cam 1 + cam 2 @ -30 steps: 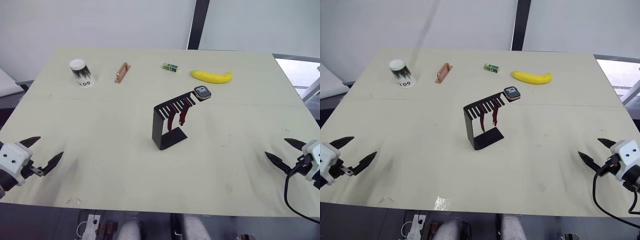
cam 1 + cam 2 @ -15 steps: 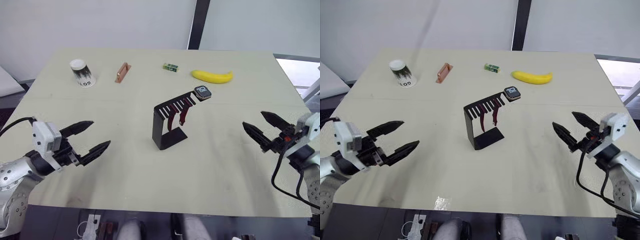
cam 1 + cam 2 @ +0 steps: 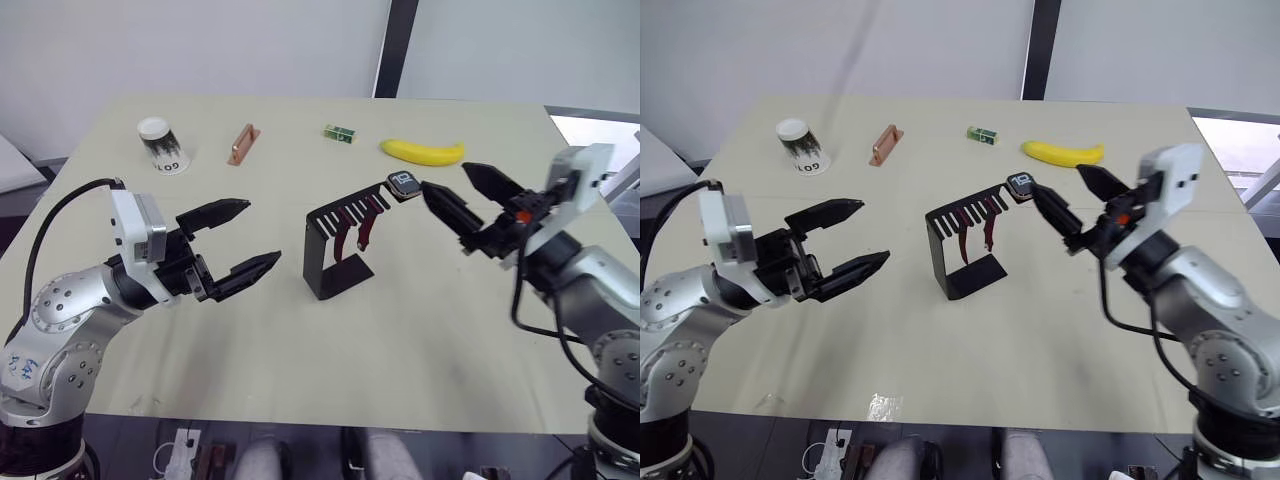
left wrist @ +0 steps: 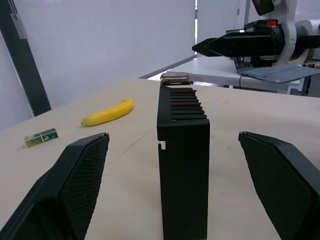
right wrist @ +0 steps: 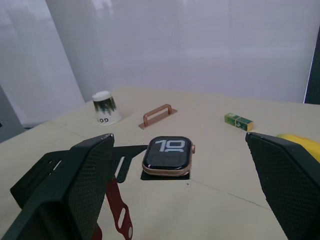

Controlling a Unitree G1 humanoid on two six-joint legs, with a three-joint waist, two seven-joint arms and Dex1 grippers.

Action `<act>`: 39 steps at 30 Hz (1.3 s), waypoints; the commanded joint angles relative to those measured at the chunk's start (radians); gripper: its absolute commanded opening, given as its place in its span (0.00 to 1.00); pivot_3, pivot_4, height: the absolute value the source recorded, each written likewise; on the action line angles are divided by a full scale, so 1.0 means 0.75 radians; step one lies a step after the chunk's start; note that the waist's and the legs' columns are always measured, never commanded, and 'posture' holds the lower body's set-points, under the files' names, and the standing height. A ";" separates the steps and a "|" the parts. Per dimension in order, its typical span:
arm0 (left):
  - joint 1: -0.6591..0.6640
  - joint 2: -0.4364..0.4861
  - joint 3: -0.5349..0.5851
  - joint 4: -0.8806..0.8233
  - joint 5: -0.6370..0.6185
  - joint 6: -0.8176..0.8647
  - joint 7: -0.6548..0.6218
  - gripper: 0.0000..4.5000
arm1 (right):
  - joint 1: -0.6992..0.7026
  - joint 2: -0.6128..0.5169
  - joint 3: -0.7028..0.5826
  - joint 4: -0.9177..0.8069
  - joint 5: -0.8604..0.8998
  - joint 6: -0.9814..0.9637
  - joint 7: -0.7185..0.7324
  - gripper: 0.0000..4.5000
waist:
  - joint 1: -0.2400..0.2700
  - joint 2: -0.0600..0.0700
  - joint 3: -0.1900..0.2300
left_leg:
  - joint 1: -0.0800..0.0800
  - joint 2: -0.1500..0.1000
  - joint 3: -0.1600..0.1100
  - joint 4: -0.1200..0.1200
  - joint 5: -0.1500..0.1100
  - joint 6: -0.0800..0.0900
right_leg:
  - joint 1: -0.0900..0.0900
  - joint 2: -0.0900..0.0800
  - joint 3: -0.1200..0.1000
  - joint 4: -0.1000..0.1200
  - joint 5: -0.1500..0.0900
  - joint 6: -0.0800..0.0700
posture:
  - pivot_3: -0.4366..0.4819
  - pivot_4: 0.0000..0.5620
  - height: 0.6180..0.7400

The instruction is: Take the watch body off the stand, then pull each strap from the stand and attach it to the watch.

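Observation:
The black stand (image 3: 335, 245) stands mid-table, and the watch body (image 3: 405, 184) lies on the far right end of its slotted top plate. Two dark red straps (image 3: 365, 225) hang from the slots beneath. My right gripper (image 3: 445, 178) is open just right of the watch body, one fingertip close beside it. In the right wrist view the watch body (image 5: 167, 155) lies ahead between the two fingers (image 5: 85, 185). My left gripper (image 3: 262, 231) is open to the left of the stand and apart from it, facing the stand's upright back (image 4: 183, 165).
Along the table's far side lie a banana (image 3: 423, 151), a small green block (image 3: 340, 133), a copper handle (image 3: 242, 144) and an overturned paper cup (image 3: 163, 145). The table's right edge (image 3: 590, 180) runs close behind my right arm.
Both arms rose from the table's near corners and closed in on the stand. The right gripper reached the watch body; the left came up to the stand's left. Stand, watch and straps stayed put.

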 commanded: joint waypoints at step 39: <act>0.041 -0.006 -0.038 -0.114 0.034 0.005 0.057 1.00 | -0.302 0.147 0.179 0.138 -0.269 0.221 -0.137 0.99 | -0.004 0.000 0.000 | -0.003 0.001 -0.001 0.000 0.000 0.001 | -0.002 0.000 -0.001 -0.002 0.000 0.000 | 0.48 0.27 1.00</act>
